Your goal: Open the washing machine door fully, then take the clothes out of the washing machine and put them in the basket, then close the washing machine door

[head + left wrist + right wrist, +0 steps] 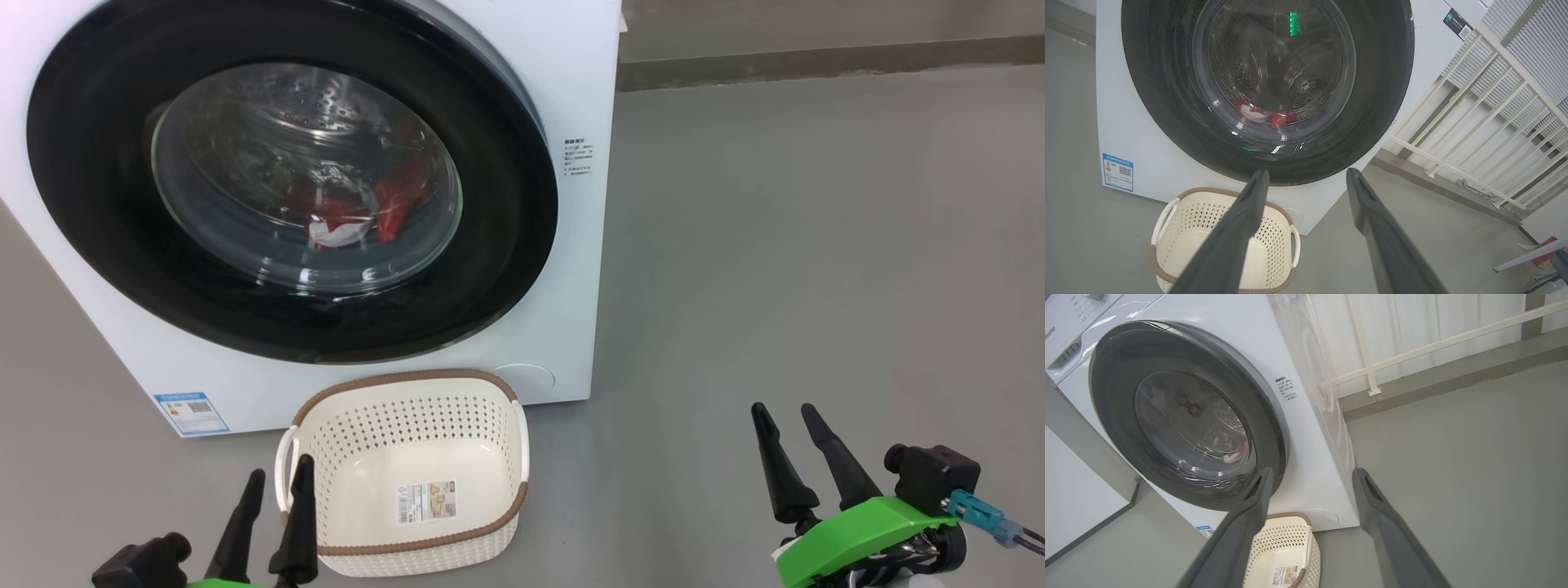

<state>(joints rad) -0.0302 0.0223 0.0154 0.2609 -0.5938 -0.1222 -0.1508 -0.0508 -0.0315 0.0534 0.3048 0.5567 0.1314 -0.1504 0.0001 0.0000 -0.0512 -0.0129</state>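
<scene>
The white washing machine (571,269) stands in front of me with its black-rimmed round door (98,204) against the front, looking shut. Red and white clothes (384,208) show through the glass, down in the steel drum. The cream basket (408,482) with a brown rim sits on the floor right before the machine, with nothing in it but a sticker. My left gripper (279,483) hovers open at the basket's left handle. My right gripper (788,415) stands open over bare floor to the right. The door (1167,102) and clothes (1265,116) appear beyond the left fingers (1237,228).
Grey floor (816,245) stretches out to the right of the machine. A low kerb (816,61) runs along the back, with a white railing (1412,347) above it. A white panel (1073,498) stands close on the machine's other side.
</scene>
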